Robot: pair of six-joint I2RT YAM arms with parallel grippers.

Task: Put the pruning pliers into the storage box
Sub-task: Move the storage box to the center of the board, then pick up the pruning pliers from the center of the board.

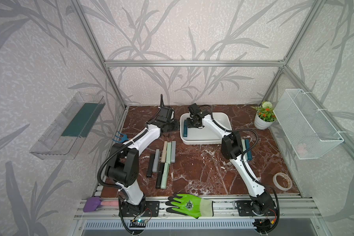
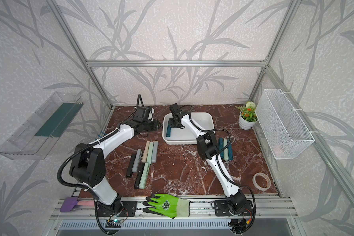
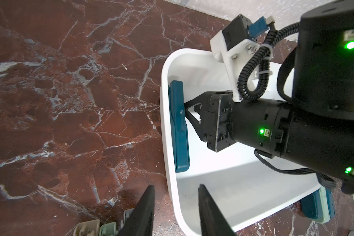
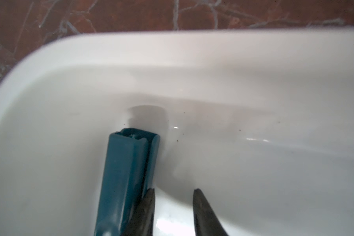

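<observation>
One teal pliers [image 3: 179, 126] lies flat inside the storage box [image 3: 165, 122], lengthwise against the side wall nearest the left arm; both top views agree. The right gripper [image 4: 174, 191] sits low in the box just beside it. Its two fingers stand apart with bare white floor between them, and the tool lies outside one finger; contact cannot be settled. Nothing is clamped. The left gripper [image 3: 176, 187] hangs beside the box's outer wall near the rim, fingers likewise apart and empty. Assessment: the step in hand is the deposit of this one tool, apparently complete. The task is at an early stage, since a cluster of seven pliers [image 1: 164, 161] lies on the table [image 1: 202, 169] between the arms and a further group [image 2: 225, 151] lies near the box's front wall. The next move calls for the right arm to lift clear without dragging the tool, then a grasp across a narrow bar. The bars lie side by side, so finger room is tight. The right arm's elbow covers part of the further group, which appears to number three. In both top views the left gripper reads only as a dark mass.
</observation>
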